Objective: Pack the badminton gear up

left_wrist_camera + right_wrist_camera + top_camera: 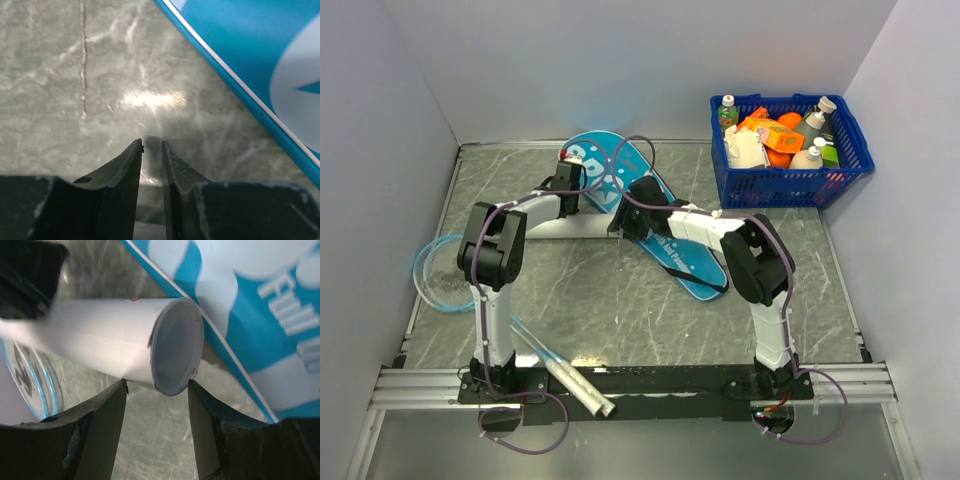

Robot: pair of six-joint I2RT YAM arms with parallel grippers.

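Note:
The long teal bag [695,270] lies diagonally on the table mid-back; its edge shows in both wrist views [250,55] [250,305]. Two light-blue rackets lie at the left, with their white handles [575,385] towards the arm bases. A wide white tube [565,229] lies flat just left of the bag. My right gripper [625,222] [157,382] is open, its fingertips on either side of that tube's end [175,347]. My left gripper [568,185] [152,143] hovers over bare table beside the bag's edge, jaws a narrow gap apart with nothing between them.
A blue plastic basket [785,187] full of bottles and packets stands at the back right against the wall. Grey walls close in the table on the left, back and right. A metal rail [420,385] runs along the near edge.

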